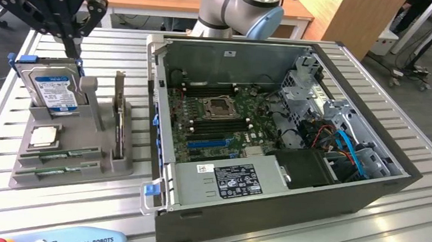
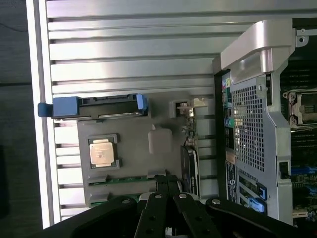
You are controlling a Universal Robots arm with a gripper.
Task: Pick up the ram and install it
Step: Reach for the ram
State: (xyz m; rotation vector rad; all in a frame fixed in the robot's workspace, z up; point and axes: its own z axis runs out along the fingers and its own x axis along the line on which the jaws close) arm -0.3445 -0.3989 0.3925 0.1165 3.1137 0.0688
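While the gripper (image 1: 74,49) hangs above the far end of the holder (image 1: 70,178), by the hard drive (image 1: 53,88), its fingers are pressed together on nothing. Wrist view agrees: gripper (image 2: 167,178) tips touching, empty.

The ram (image 1: 63,155) sits in a groove at the holder's near end, with a second stick (image 1: 59,170) just nearer. Can't tell which one is meant. Both are well apart from the gripper, to the exterior view's left of the open computer case (image 1: 270,214).

Orientation: each stick stands on its long edge, long axis running from the exterior view's left to right along the holder's near edge. The ram (image 2: 126,179) shows as a thin green strip beside the processor chip (image 2: 101,151).

My read on doing the pickup well:
- fingers must part before any descent
- pads on the two flat faces, across the thin dimension, not end to end
- grip at mid-length so it doesn't tilt
- pull straight up out of the groove, clear of the neighbouring stick
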